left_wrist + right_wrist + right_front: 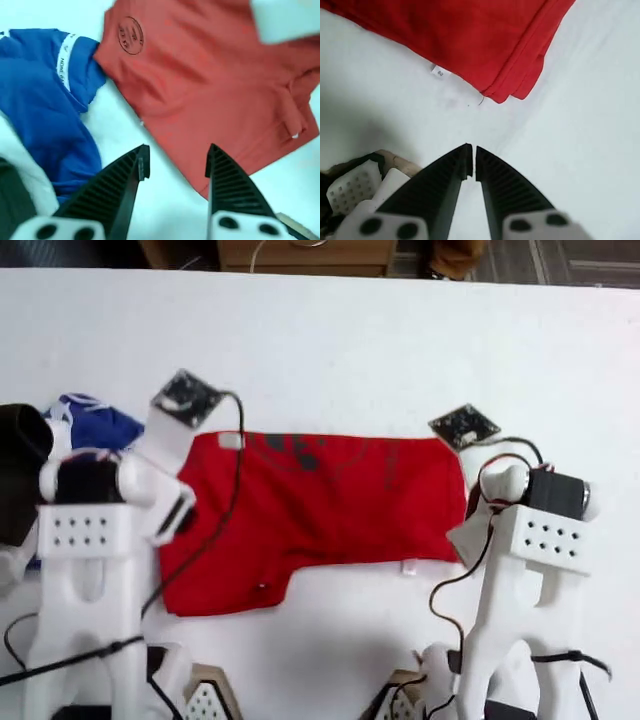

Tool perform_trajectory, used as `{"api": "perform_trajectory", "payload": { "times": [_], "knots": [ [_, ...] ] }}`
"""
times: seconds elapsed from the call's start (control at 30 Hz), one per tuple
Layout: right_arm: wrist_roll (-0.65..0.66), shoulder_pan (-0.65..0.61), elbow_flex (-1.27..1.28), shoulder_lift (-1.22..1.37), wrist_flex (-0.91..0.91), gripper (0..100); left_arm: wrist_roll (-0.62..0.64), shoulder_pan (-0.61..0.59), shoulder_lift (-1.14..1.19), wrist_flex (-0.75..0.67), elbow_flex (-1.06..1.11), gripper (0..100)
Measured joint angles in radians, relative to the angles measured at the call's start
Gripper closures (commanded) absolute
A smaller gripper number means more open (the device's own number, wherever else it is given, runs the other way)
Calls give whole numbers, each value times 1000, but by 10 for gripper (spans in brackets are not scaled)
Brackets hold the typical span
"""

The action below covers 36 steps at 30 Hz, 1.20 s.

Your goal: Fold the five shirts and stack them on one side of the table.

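Note:
A red shirt (320, 510) lies spread across the middle of the white table (350, 340), with one sleeve sticking out toward the front left. In the left wrist view my left gripper (177, 162) hangs open over the table, right at the edge of the red shirt (210, 85). A crumpled blue shirt (45, 105) lies just beside it; the high view has this blue shirt (95, 425) at the left. My right gripper (472, 160) is shut and empty above bare table, a short way off the red shirt's doubled corner (512, 75).
A black garment (20, 470) lies at the far left edge next to the blue shirt. The left arm (90, 530) and right arm (530, 530) stand at the front, their bases (400, 700) on the near edge. The table's far half is bare.

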Motion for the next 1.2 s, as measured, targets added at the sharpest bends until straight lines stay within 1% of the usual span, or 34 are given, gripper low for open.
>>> {"api": "perform_trajectory", "payload": {
  "times": [0.07,0.13,0.27,0.43,0.5,0.67,0.8,1.03,1.2],
  "knots": [
    [55,38,25,-2,0,978,-18,2,-31,-8,72,797],
    [110,101,34,-2,-5,978,-87,0,-61,-9,146,797],
    [180,235,34,-2,-6,978,-235,0,-133,-9,261,797],
    [193,390,35,-2,0,978,-425,2,-216,-8,350,797],
    [193,439,35,-2,29,978,-500,17,-236,17,373,797],
    [193,502,35,-2,60,978,-671,28,-258,34,377,796],
    [193,546,35,-2,63,978,-779,57,-258,35,385,794],
    [193,646,35,-2,63,978,-787,152,-258,8,405,793],
    [193,692,35,-2,63,978,-758,203,-258,-26,445,793]
  ]
}}
